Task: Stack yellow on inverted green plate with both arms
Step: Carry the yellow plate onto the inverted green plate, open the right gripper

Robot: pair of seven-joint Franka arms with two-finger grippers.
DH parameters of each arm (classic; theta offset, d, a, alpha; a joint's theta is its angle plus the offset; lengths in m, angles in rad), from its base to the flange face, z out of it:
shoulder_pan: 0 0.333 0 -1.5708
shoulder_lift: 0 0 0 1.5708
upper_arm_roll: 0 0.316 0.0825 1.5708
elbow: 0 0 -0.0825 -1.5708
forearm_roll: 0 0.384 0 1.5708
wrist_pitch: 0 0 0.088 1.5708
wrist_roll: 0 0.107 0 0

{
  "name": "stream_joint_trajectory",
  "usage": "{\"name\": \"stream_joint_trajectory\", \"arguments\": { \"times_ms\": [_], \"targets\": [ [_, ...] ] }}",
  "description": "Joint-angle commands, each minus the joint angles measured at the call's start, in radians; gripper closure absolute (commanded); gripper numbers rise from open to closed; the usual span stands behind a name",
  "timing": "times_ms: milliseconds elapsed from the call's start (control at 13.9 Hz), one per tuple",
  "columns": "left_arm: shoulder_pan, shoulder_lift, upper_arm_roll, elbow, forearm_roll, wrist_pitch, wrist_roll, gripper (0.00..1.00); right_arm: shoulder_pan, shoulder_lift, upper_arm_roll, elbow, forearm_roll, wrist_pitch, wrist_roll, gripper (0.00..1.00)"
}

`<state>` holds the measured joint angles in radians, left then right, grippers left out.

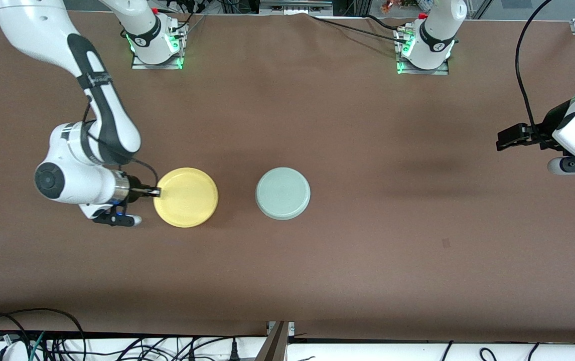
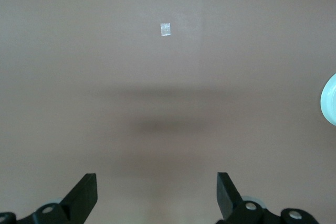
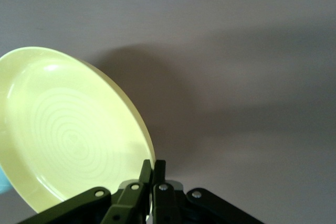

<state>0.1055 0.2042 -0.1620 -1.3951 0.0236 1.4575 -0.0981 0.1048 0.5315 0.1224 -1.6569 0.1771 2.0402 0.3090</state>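
R gripper [image 1: 156, 191] pinching yellow plate [image 1: 187, 198] rim — L gripper [image 1: 499, 144] wide, idle.

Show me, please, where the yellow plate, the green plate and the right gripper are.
yellow plate [image 1: 187, 197], front view, centre of its face.
green plate [image 1: 283, 193], front view, middle of its flat underside.
right gripper [image 1: 156, 191], front view, fingertips at the yellow plate's rim.

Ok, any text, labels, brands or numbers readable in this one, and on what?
None readable. The yellow plate, green plate and table carry no writing. Dark marks on the arms' base bands are too small to read. The small pale tag on the table looks blank.
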Motion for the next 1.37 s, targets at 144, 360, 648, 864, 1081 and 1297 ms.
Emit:
{"name": "stream_joint_trajectory", "arguments": {
  "times_ms": [144, 360, 648, 864, 1081, 1297],
  "targets": [
    [0.000, -0.003, 0.001, 0.004, -0.030, 0.004, 0.012, 0.00, 0.168, 0.080, 0.022, 0.052, 0.013, 0.117, 0.223, 1.00],
    [0.003, -0.003, 0.001, 0.004, -0.030, 0.004, 0.014, 0.00, 0.275, 0.120, 0.022, 0.052, 0.064, 0.251, 0.347, 1.00],
    [0.002, -0.003, 0.001, 0.004, -0.031, 0.004, 0.012, 0.00, 0.344, 0.139, 0.023, 0.052, 0.059, 0.256, 0.404, 1.00],
    [0.003, -0.003, 0.001, 0.004, -0.031, 0.004, 0.014, 0.00, 0.358, 0.151, 0.022, 0.052, 0.055, 0.256, 0.404, 1.00],
    [0.002, -0.003, 0.001, 0.004, -0.031, 0.004, 0.014, 0.00, 0.346, 0.140, 0.014, 0.052, 0.056, 0.239, 0.404, 0.00],
    [0.002, -0.003, 0.001, 0.004, -0.031, 0.004, 0.014, 0.00, 0.342, 0.060, -0.041, 0.058, 0.052, 0.135, 0.403, 0.00]
  ]
}}
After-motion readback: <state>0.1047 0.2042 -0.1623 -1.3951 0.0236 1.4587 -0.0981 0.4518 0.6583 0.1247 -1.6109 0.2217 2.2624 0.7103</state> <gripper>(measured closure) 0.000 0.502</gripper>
